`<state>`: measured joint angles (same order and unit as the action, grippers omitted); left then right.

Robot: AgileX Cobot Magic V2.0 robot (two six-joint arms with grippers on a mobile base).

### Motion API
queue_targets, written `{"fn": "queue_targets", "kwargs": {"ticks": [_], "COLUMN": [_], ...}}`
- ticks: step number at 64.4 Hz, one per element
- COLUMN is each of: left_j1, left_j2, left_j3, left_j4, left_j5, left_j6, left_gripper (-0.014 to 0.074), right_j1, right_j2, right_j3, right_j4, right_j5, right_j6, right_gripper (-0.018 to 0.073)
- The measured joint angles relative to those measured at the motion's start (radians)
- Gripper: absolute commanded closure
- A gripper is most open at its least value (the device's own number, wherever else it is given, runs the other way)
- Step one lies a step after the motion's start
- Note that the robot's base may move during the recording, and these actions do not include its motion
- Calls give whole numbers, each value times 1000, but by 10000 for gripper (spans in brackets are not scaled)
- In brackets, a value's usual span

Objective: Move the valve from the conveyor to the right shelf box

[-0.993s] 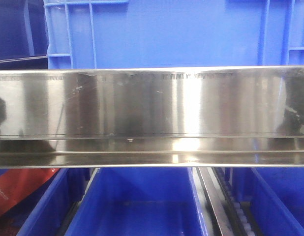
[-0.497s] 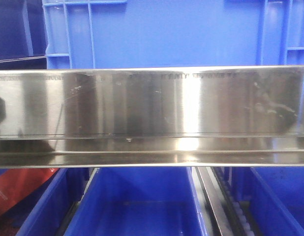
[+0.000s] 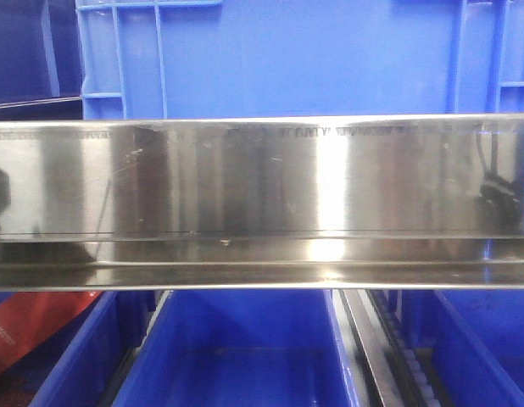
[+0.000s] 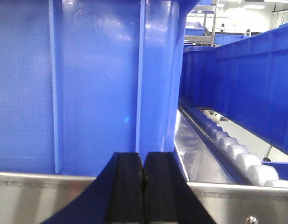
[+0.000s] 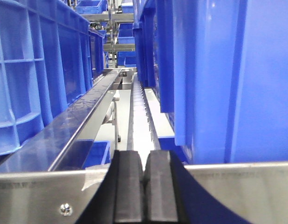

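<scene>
The valve and the conveyor are out of view in every frame. My left gripper (image 4: 143, 161) is shut with nothing between its black pads, just in front of a steel shelf rail (image 4: 37, 196) and a blue bin wall (image 4: 88, 84). My right gripper (image 5: 144, 161) is shut and empty too, facing a steel rail (image 5: 237, 191) with a tall blue bin (image 5: 237, 79) on the right. Neither gripper shows in the front view.
The front view is filled by a shiny steel shelf beam (image 3: 262, 195), a blue crate (image 3: 287, 55) above it, blue bins (image 3: 236, 356) below and something red (image 3: 33, 326) at lower left. White rollers (image 4: 232, 151) run beside the left gripper; a roller track (image 5: 139, 112) runs ahead of the right.
The front view has shifted very slightly. The dark reflection at the right end of the steel beam has changed shape and moved right.
</scene>
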<state>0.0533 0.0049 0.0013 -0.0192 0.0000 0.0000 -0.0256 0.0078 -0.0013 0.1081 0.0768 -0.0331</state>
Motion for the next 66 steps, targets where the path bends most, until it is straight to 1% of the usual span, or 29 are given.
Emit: {"fn": "queue_targets", "kwargs": {"ticks": [66], "left_j1": [2], "left_j2": [0], "left_j3": [0], "left_j4": [0], "left_j5": [0], "left_j6": [0], "left_gripper": [707], "right_j1": [0], "right_j2": [-4], "right_j3": [0], "right_j4": [-4], "right_j5": [-1], "right_j6": [2], "right_gripper": [722]}}
